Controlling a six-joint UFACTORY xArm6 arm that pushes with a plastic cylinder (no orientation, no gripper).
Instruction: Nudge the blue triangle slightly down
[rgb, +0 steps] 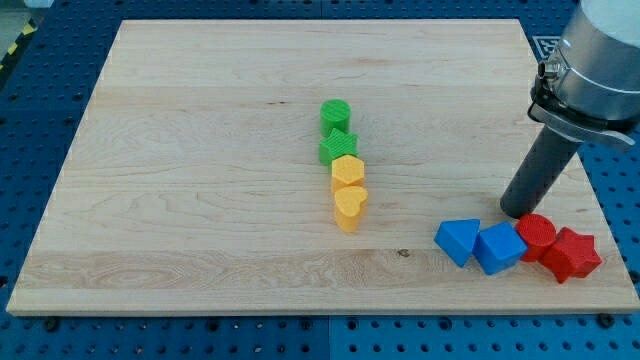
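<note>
The blue triangle (458, 240) lies near the view's bottom right on the wooden board (200, 150). A blue cube (500, 248) touches its right side. A red cylinder (537, 237) and a red star (572, 255) follow further right in the same row. My tip (518, 213) rests on the board just above the blue cube and red cylinder, up and to the right of the blue triangle, a small gap away from it.
A column of blocks stands at the board's middle: a green cylinder (336, 116), a green star (339, 147), a yellow hexagon (347, 171) and a yellow heart (350, 206). The board's bottom edge runs close below the blue and red blocks.
</note>
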